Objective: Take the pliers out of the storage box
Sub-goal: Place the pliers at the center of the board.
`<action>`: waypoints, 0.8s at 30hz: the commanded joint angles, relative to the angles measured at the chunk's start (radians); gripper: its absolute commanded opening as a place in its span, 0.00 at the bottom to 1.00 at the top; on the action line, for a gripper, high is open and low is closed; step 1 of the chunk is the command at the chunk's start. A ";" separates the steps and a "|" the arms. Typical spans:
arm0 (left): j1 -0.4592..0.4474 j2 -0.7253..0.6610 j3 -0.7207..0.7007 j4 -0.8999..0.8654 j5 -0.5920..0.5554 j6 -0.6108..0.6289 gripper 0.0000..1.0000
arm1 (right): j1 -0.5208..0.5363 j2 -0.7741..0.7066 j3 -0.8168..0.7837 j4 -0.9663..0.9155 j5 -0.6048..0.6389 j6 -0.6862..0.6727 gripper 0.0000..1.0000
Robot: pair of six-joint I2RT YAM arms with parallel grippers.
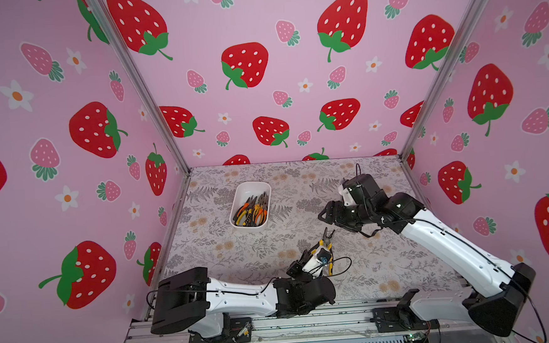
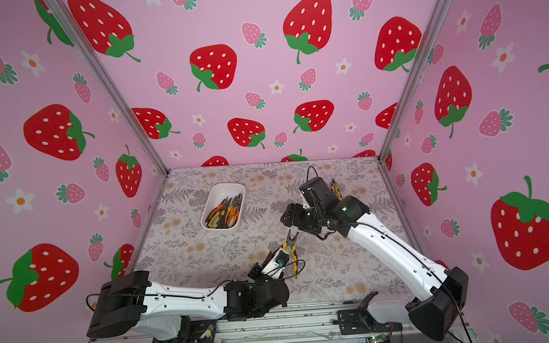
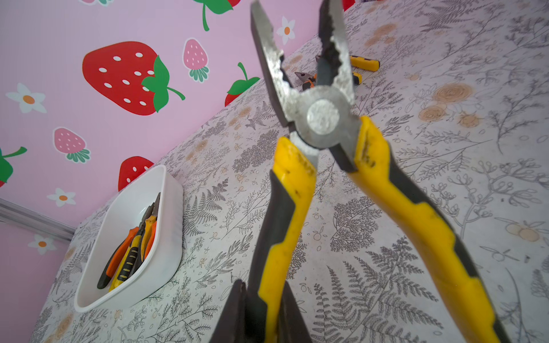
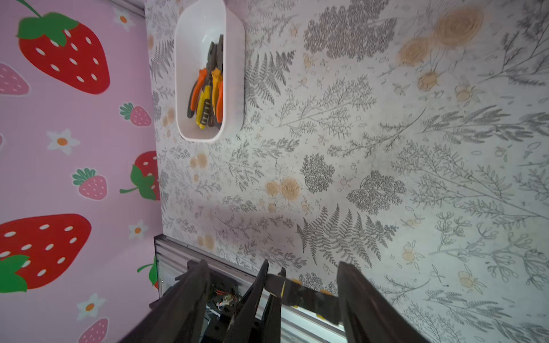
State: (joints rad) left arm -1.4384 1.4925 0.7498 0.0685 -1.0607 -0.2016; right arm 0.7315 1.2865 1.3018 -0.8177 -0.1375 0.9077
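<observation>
**Entry: held pliers** [image 3: 323, 117], yellow-and-black. We list them off the counter [image 1: 239, 256], above its front middle and well apart from the storage box [image 1: 246, 189]. Their long axis runs from front edge to far edge. The nose points toward the far edge, tipped a little right, and the handles hang splayed.

**Left hand** [image 3: 263, 297]: pinching one handle of the held pliers low down. The other handle hangs free.

**Right hand** [image 1: 324, 214]: spread, with nothing between its fingers. It hovers over the right middle of the counter, fingers aimed leftward at the box.

**Storage box:** sits in the far-left part of the counter, long axis roughly front to far.

**Boxed pliers** [image 1: 252, 210]: several, with orange and yellow handles. They lie along the box's long axis, noses toward the far edge and handles toward the front edge. We cannot count them exactly.

**Loose pliers** [image 3: 364, 63]: at least two lie on the counter toward the far right corner.

**Judgement:**
- The held pliers want setting down, and bare counter lies directly beneath them.
- For the next pick, the box lies far and left of the left hand, and plainly leftward of the right hand.
- We rate the two hands about equally near, but only the right one is free.
- A reaching hand should close across the box's short way, over the handles.
</observation>
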 commanded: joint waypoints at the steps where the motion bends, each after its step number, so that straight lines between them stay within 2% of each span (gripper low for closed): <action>1: -0.004 0.027 0.074 0.067 -0.081 0.021 0.00 | 0.019 0.008 -0.010 -0.018 0.006 0.012 0.74; 6: -0.004 0.061 0.103 0.067 -0.114 0.035 0.00 | 0.036 0.006 -0.035 -0.025 0.032 0.018 0.72; 15: -0.003 0.065 0.111 0.037 -0.139 0.018 0.00 | 0.044 -0.055 -0.054 -0.121 0.217 0.000 0.73; 24: 0.002 0.090 0.154 -0.061 -0.150 -0.017 0.00 | 0.058 -0.099 -0.057 -0.140 0.211 0.014 0.71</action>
State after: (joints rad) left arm -1.4429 1.5806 0.8425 0.0162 -1.1088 -0.1631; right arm 0.7822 1.2221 1.2549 -0.8841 0.0383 0.9184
